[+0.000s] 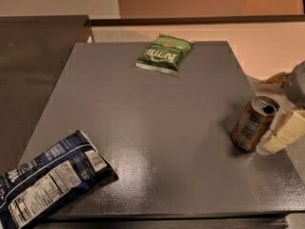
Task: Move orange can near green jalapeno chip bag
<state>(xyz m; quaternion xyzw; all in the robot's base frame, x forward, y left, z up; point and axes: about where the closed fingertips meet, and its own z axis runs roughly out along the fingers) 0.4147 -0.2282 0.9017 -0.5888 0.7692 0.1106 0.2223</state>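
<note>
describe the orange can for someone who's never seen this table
On the grey table, look to the right edge, beside the end effector. The orange can stands there, silver-topped; the green jalapeno chip bag and blue bag are flat packets.

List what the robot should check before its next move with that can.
1. Can found: ok. The orange can stands near the right edge of the table.
2. Gripper in position: ok. The gripper is right beside the can, at the picture's right edge.
3. Firm hold on the can: not yet.
4. Goal found: ok. The green chip bag lies flat at the table's far side.
5. Path from can to green bag: ok. Nothing lies between them.
6. Blue bag out of the way: ok. It lies at the near left corner.
</note>
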